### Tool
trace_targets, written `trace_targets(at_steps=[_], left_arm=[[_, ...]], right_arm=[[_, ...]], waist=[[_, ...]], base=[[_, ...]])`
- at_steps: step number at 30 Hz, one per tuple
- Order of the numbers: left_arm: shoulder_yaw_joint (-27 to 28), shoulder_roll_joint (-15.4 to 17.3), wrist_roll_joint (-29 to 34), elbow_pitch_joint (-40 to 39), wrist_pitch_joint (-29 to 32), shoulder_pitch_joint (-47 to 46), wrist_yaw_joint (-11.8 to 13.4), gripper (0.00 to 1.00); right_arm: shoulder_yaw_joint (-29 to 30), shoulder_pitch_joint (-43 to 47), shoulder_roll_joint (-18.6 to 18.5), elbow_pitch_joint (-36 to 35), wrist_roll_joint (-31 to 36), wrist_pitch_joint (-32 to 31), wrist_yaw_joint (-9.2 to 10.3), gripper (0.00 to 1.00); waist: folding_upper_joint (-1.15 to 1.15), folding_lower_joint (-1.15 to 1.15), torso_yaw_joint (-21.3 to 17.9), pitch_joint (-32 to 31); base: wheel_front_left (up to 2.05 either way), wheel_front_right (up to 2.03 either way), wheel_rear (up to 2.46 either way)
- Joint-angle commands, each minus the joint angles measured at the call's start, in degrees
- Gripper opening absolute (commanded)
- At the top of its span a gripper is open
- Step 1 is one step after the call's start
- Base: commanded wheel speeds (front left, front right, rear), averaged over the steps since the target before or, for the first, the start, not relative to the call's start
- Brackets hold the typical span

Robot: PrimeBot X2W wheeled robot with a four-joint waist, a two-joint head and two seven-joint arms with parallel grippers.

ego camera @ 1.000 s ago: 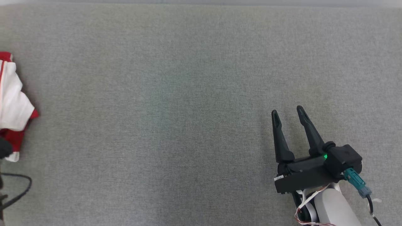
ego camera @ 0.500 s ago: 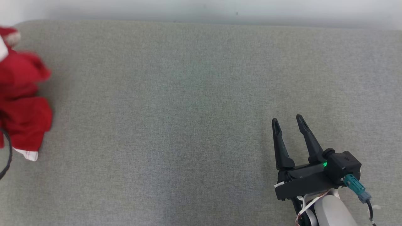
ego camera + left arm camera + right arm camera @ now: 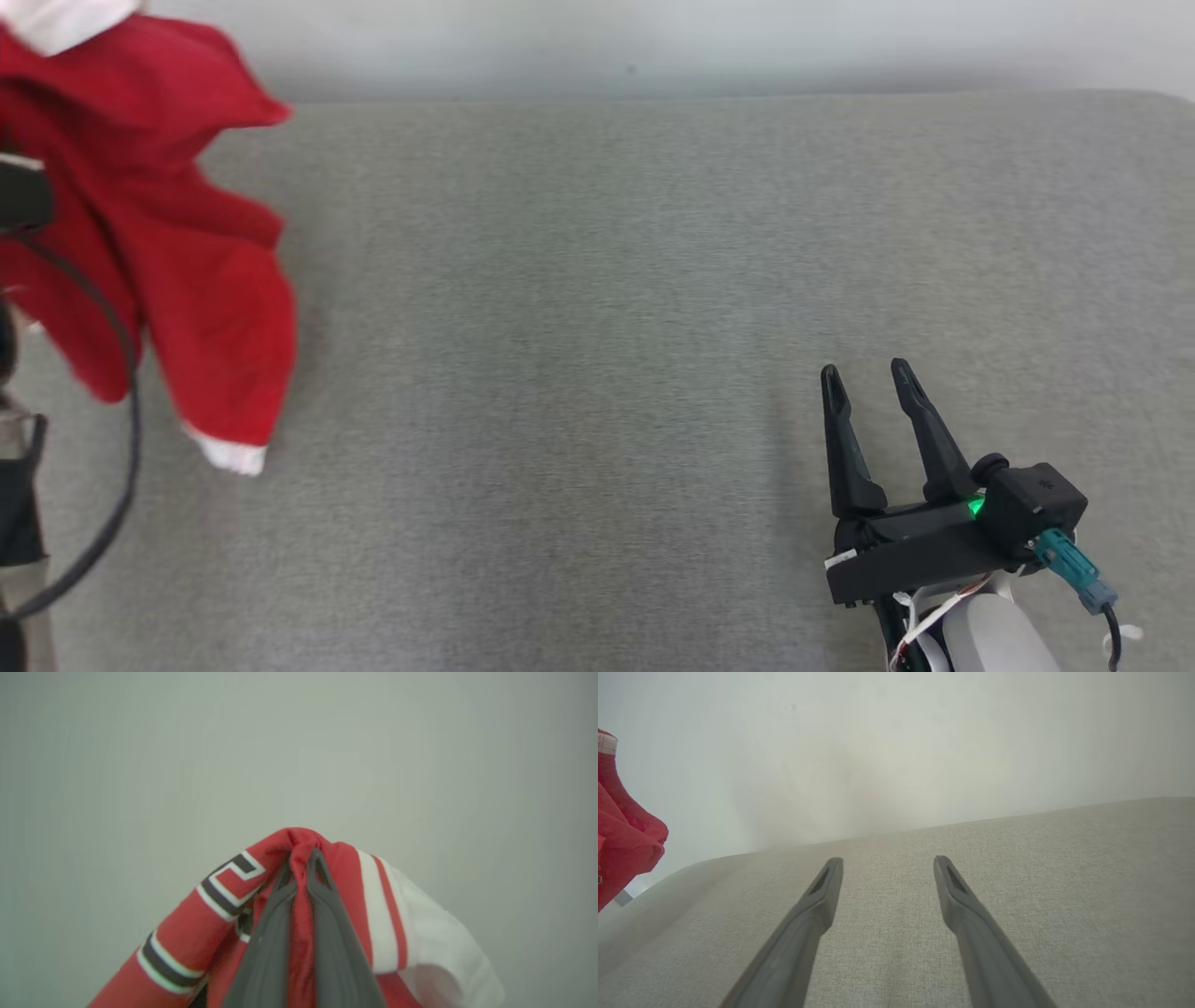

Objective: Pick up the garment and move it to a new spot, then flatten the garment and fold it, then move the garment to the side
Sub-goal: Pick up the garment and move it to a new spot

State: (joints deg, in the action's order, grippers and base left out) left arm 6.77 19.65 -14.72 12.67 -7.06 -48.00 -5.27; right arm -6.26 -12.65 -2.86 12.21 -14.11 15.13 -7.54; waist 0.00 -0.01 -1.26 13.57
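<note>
1. The garment (image 3: 187,261) is mostly red. It has a white cuff at its lowest hanging end and another white bit at the very top edge of the head view.
2. The left wrist view shows more detail: black bands edged in white across a red sleeve-like part, plus a red stripe down a big white panel on the other side.
3. There's an angular black shape outlined in white right by the pinch. It could be part of a print, but too little of it shows to read.
4. The left gripper (image 3: 302,863) is clenched tight on a bunched red fold, with cloth draping down both sides of its fingers.
5. The garment hangs at the far left of the grey fabric surface (image 3: 597,327), partly in front of the pale wall (image 3: 653,47). I can't tell if the white cuff touches the surface.
6. The right gripper (image 3: 865,371) sits low on the right, well apart from the garment, with its jaws spread and nothing in them.
</note>
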Motion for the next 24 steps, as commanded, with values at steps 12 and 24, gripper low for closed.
trace_targets(at_steps=[12, 24], left_arm=[[-8.0, -6.9, -2.1, -12.2, 7.1, 0.8, 0.1, 0.0], [-15.3, -12.9, -3.6, -6.0, 5.4, 6.4, -0.5, 0.0]], right_arm=[[-0.1, 0.9, 0.0, 0.7, -3.0, 0.0, 0.1, 1.0], [-0.3, 1.1, 0.0, 1.7, -3.5, 0.0, 0.1, 1.0]], waist=[[0.0, 0.01, -9.5, -0.4], [0.0, 0.01, -14.4, 0.0]], base=[[0.0, 0.0, 0.0], [0.0, 0.0, 0.0]])
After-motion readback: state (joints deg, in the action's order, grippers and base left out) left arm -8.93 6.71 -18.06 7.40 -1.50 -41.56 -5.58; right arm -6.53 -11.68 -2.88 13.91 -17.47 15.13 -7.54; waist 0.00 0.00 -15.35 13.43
